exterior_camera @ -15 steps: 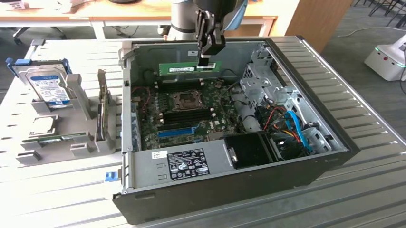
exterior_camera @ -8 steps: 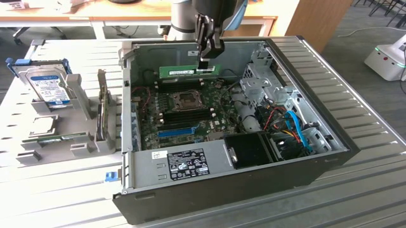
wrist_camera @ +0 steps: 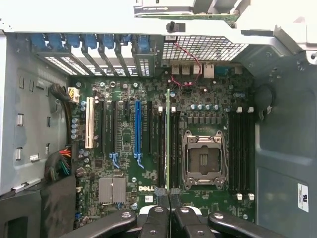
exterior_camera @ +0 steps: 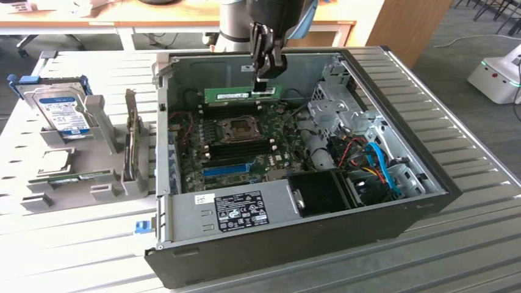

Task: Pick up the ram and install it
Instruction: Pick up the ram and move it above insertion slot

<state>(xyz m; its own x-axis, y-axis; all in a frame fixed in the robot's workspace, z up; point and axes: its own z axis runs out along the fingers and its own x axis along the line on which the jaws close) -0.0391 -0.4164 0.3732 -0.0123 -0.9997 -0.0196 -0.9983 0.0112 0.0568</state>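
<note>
the white word "dell" stands on the dark green printed motherboard (wrist_camera: 208, 106), near its edge. the black rectangular sticker (exterior_camera: 241, 211) on the grey metal inner cover (exterior_camera: 195, 227) carries white print and marks too small to read. the same goes for the blue label (exterior_camera: 67, 114) on the boxy silver hard drive (exterior_camera: 50, 97), the pale label (exterior_camera: 238, 94) on the thin green ram stick (exterior_camera: 218, 93), and the white sticker (wrist_camera: 303, 195) on the grey case wall (wrist_camera: 282, 148).

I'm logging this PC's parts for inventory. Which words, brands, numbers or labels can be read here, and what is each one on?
"DELL": white letters on the motherboard.
Pale label on the ram: too small to read.
Blue label on the hard drive: blurred, unreadable.
Black sticker on the grey metal panel: print and symbols, unreadable.
White sticker on the case wall: unreadable.
</note>
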